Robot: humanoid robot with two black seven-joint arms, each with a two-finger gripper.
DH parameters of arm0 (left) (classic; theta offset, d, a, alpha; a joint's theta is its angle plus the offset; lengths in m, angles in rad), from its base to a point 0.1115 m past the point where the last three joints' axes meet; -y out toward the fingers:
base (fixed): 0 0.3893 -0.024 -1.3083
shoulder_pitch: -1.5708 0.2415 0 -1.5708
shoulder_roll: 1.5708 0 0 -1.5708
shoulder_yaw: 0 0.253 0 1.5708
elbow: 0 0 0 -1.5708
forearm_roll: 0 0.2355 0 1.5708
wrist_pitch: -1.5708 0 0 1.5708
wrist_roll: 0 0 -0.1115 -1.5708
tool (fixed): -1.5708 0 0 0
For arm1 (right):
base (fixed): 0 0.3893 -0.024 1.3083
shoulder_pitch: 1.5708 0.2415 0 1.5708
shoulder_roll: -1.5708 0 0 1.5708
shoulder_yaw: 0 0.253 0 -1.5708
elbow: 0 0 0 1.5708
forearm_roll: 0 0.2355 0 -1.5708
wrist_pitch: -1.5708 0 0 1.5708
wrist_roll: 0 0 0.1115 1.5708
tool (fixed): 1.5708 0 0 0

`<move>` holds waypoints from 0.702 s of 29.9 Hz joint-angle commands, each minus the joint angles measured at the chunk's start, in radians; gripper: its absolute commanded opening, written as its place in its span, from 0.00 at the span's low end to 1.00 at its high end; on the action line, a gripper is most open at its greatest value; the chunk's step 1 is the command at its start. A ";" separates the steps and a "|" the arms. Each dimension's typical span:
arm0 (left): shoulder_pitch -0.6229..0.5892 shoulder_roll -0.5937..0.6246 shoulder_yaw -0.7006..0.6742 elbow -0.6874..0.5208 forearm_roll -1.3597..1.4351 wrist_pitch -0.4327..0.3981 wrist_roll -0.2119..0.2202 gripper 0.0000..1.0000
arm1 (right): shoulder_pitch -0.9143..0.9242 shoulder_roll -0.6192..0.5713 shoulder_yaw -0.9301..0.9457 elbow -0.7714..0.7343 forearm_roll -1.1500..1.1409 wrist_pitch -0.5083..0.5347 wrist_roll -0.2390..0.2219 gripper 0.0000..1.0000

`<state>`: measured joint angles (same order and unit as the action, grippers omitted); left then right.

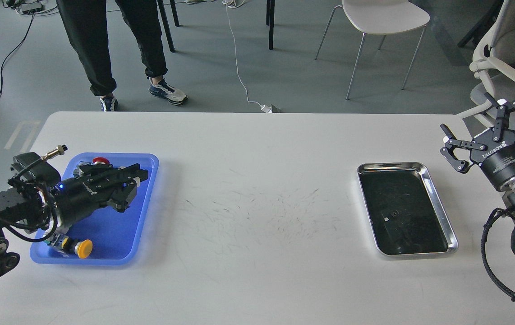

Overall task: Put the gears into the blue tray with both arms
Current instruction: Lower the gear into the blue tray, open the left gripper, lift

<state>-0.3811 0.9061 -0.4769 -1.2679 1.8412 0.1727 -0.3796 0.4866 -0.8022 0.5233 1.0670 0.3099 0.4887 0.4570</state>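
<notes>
The blue tray (104,253) lies at the table's left. My left gripper (140,177) hovers over the tray's far half, its fingers drawn together. The gear it holds is hidden between the dark fingertips. My right gripper (469,118) hangs at the far right edge, beyond the silver tray (438,198), with its fingers spread wide and nothing between them. A tiny speck (392,214) lies in the silver tray, too small to identify.
Push-button switches sit in the blue tray: a red-capped one (100,160) at the back and a yellow-capped one (84,248) at the front. A person's legs (104,49) stand behind the table's left. Chairs stand beyond the far edge and at the right.
</notes>
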 commanded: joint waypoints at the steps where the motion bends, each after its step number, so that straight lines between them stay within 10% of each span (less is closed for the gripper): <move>1: 0.030 -0.042 0.003 0.091 -0.010 0.033 -0.001 0.11 | 0.000 -0.005 0.001 -0.001 0.000 0.000 0.002 0.97; 15: 0.034 -0.181 0.009 0.327 -0.014 0.053 -0.041 0.14 | 0.001 -0.008 0.009 -0.004 0.000 0.000 0.002 0.97; 21: 0.033 -0.177 0.009 0.328 -0.022 0.051 -0.039 0.33 | 0.001 -0.008 0.009 -0.006 0.000 0.000 0.002 0.97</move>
<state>-0.3467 0.7265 -0.4678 -0.9406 1.8259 0.2254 -0.4199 0.4878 -0.8100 0.5321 1.0624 0.3098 0.4887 0.4587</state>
